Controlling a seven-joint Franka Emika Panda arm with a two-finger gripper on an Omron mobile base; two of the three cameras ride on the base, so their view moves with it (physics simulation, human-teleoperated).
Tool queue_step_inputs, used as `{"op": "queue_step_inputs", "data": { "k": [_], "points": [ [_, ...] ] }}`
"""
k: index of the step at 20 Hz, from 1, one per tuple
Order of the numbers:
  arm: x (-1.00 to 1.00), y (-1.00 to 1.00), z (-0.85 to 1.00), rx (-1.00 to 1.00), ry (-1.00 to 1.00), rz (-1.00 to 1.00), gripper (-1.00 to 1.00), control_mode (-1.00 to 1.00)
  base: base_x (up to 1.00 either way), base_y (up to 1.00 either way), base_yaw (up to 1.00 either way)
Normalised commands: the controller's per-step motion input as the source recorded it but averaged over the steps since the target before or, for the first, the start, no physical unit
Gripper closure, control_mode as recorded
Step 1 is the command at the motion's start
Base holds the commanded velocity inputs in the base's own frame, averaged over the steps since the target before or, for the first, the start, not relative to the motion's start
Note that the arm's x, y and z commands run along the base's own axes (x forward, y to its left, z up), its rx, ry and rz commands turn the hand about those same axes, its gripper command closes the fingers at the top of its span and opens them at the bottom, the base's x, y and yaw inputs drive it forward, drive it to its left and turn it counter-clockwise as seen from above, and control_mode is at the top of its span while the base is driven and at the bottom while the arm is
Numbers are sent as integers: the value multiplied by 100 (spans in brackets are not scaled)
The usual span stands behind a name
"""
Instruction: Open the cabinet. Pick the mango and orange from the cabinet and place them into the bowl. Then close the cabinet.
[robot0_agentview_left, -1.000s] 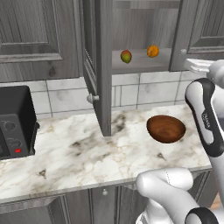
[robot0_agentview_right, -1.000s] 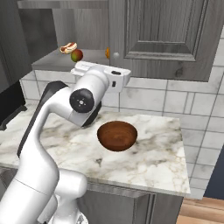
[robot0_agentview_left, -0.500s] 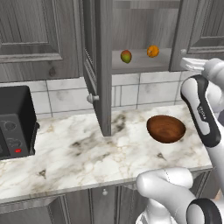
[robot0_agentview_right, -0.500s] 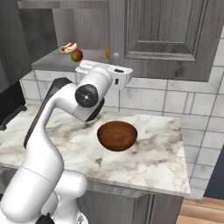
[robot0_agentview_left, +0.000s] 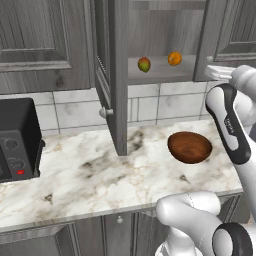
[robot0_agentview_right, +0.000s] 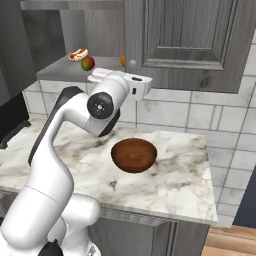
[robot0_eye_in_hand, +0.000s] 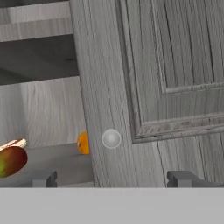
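Note:
The cabinet's left door stands swung out over the counter, and its right door covers the right half. On the inner shelf lie the mango and the orange; the right door's edge half hides the orange in the hand view. The dark wooden bowl sits empty on the marble counter. My gripper is open and holds nothing. It faces the right door's round knob from a short way off, without touching it.
A black microwave stands at the counter's left end. A hot-dog-like item lies on the shelf behind the mango. The open left door juts over the counter left of the bowl. My arm's elbow is off to the side of the bowl.
The hand has crept a little closer to the right door's knob. The fruits, bowl and doors have not moved, and the fingers have stayed wide apart.

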Motion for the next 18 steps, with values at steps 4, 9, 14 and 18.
{"op": "queue_step_inputs", "data": {
  "k": [4,9,14,18],
  "points": [
    [4,-6,0,0,0,0,-100,-100,0,0,0],
    [12,-8,0,0,0,0,-100,-100,0,0,0],
    [27,-8,0,0,0,0,-100,-100,0,0,0],
    [21,-1,0,0,0,0,-100,-100,0,0,0]
  ]
}}
